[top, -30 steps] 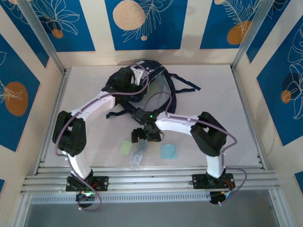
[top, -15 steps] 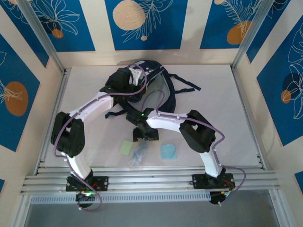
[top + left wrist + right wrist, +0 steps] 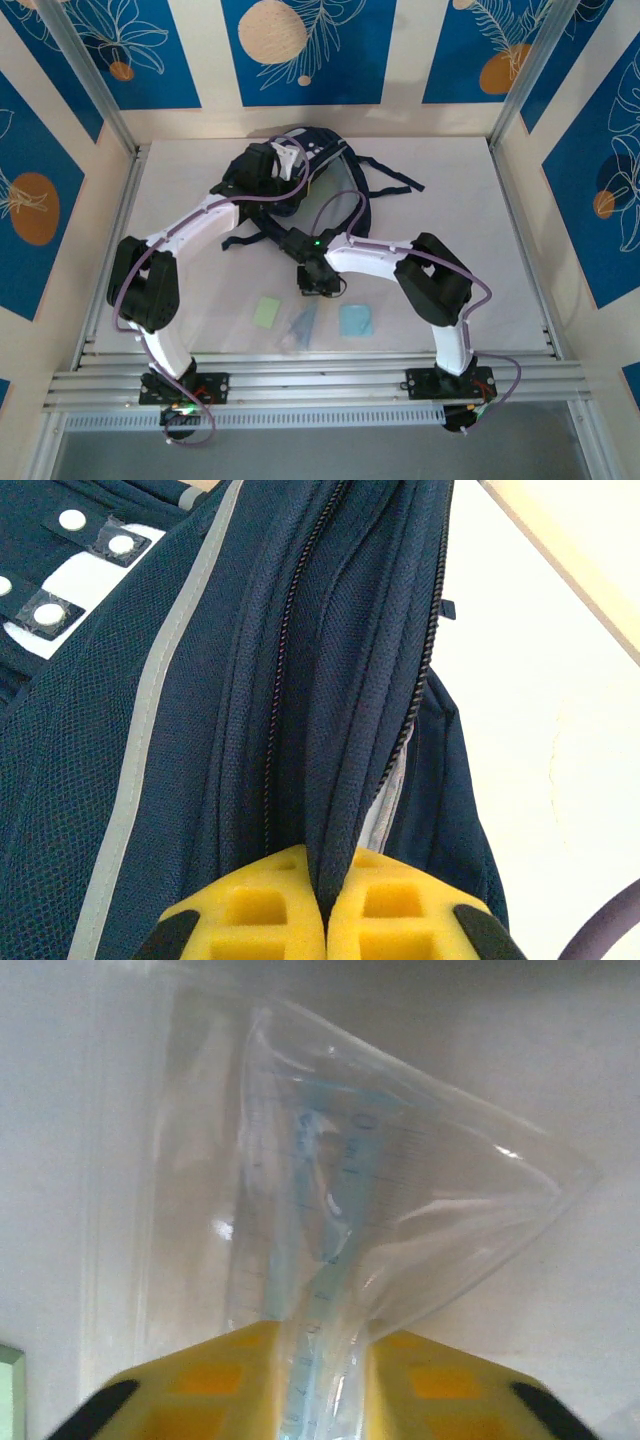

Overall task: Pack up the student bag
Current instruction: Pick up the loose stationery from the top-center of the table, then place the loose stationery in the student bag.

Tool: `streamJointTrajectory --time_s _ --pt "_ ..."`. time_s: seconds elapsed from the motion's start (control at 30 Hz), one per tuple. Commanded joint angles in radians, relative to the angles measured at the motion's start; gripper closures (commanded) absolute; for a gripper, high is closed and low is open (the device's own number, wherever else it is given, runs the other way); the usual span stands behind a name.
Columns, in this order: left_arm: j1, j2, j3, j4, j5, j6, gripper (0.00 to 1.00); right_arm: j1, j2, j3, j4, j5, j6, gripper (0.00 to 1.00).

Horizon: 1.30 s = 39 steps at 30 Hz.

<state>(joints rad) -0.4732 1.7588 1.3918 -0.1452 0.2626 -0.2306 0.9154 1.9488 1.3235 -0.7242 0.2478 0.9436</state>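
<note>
Spread a second ago, the right gripper (image 3: 320, 1350) now pinches the clear ruler sleeve (image 3: 420, 1190) at 6 o'clock, likely ready to carry to the student bag (image 3: 90, 780) at 12 o'clock, its zipper edge (image 3: 335, 720) clamped by the left gripper (image 3: 326, 885).

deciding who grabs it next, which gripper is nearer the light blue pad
Right. The right gripper hangs just behind and left of the light blue pad, shut on a clear sleeve; the left gripper is far back, clamped on the student bag.
</note>
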Motion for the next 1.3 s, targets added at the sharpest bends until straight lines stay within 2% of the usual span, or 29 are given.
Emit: streamJointTrajectory --time_s 0.0,0.13,0.23,0.4,0.53,0.8,0.9,1.1,1.27 --pt "0.027 -0.038 -0.001 0.016 -0.008 -0.013 1.00 -0.027 -0.033 -0.039 0.042 -0.006 -0.015 0.81" --pt "0.027 -0.035 0.005 0.015 -0.006 -0.015 1.00 -0.040 -0.080 -0.046 0.057 -0.045 -0.024 0.87" --pt "0.027 -0.035 0.013 0.009 -0.003 -0.015 1.00 -0.047 -0.104 -0.047 0.068 -0.082 -0.033 1.00" --pt "0.027 -0.041 0.018 -0.003 -0.013 -0.006 1.00 -0.074 -0.155 -0.057 0.075 -0.142 -0.065 1.00" --pt "0.028 -0.041 0.024 -0.015 -0.022 0.002 1.00 -0.121 -0.256 -0.093 0.089 -0.223 -0.114 1.00" --pt "0.028 -0.039 0.043 -0.025 -0.011 -0.003 1.00 -0.316 -0.440 -0.194 0.145 -0.472 -0.191 1.00" --pt "0.028 -0.040 0.054 -0.034 -0.002 -0.006 1.00 -0.396 -0.472 -0.217 0.189 -0.511 -0.204 1.00" --pt "0.028 -0.051 0.060 -0.045 0.026 -0.022 1.00 -0.536 -0.447 -0.225 0.360 -0.527 -0.169 1.00" --pt "0.025 -0.056 0.064 -0.054 0.048 -0.035 1.00 -0.610 -0.316 -0.171 0.566 -0.576 -0.040 1.00"
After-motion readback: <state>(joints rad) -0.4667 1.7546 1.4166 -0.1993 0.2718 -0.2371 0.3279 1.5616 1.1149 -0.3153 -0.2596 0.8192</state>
